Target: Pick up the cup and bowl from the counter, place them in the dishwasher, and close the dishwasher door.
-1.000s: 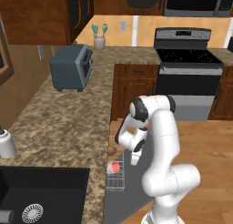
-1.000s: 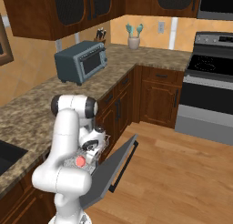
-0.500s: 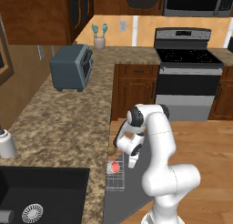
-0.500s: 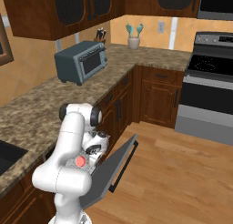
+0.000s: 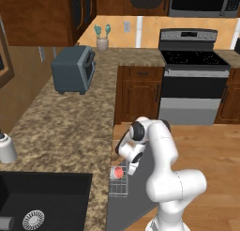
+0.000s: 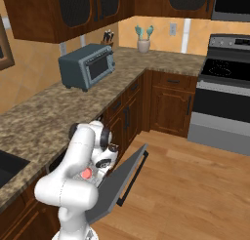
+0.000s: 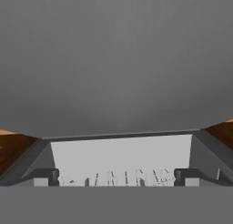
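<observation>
Sitting in dishwasher (image 5: 123, 211) rack (image 5: 118, 180): cup (image 5: 118, 172).

i see the cup (image 5: 118, 172) standing in the dishwasher's wire rack (image 5: 118, 184) just under the counter (image 5: 70, 131) edge, my arm bent low right beside it.

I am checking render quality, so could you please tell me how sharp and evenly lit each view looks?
Left base view: soft, evenly lit, toaster blurry-edged. Right base view: similar softness, dishwasher door flat grey, without glare. Hand view: a smooth grey gradient above a paler panel, rack wires jagged.
</observation>
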Tool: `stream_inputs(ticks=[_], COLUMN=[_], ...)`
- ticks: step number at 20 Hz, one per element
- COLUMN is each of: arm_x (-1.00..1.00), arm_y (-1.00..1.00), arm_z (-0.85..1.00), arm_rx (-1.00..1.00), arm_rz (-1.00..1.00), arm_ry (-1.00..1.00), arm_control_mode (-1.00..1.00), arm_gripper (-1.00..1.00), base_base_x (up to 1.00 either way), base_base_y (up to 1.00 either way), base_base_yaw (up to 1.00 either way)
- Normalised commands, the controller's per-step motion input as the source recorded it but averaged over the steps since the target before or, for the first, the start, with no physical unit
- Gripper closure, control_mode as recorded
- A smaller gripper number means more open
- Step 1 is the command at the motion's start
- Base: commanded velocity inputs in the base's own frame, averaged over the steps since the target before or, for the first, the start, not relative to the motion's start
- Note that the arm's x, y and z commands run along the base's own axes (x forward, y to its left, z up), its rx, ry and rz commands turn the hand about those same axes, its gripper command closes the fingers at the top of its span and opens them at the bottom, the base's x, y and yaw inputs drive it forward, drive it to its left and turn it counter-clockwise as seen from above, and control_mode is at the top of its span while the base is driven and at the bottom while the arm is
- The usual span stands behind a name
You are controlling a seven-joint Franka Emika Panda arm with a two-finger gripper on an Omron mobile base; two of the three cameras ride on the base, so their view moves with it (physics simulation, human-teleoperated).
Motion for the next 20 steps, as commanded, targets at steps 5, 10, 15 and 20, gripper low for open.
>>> stream_inputs(ticks=[5, 10, 15, 20], arm_x=[0.32, 0.1, 0.09, 0.08], arm_y=[0.5, 0.87, 0.99, 0.42], arm_z=[-0.34, -0.01, 0.2, 0.4], arm_rx=[0.06, 0.03, 0.01, 0.0], arm_rz=[0.0, 0.0, 0.0, 0.0], arm_ry=[0.01, 0.01, 0.0, 0.0], arm_control_mode=[-1.0, -1.0, -1.0, -1.0], arm_gripper=[-1.0, -1.0, -1.0, -1.0], base_base_x=[0.0, 0.0, 0.0, 0.0], base_base_y=[0.0, 0.0, 0.0, 0.0], base_base_yaw=[0.0, 0.0, 0.0, 0.0])
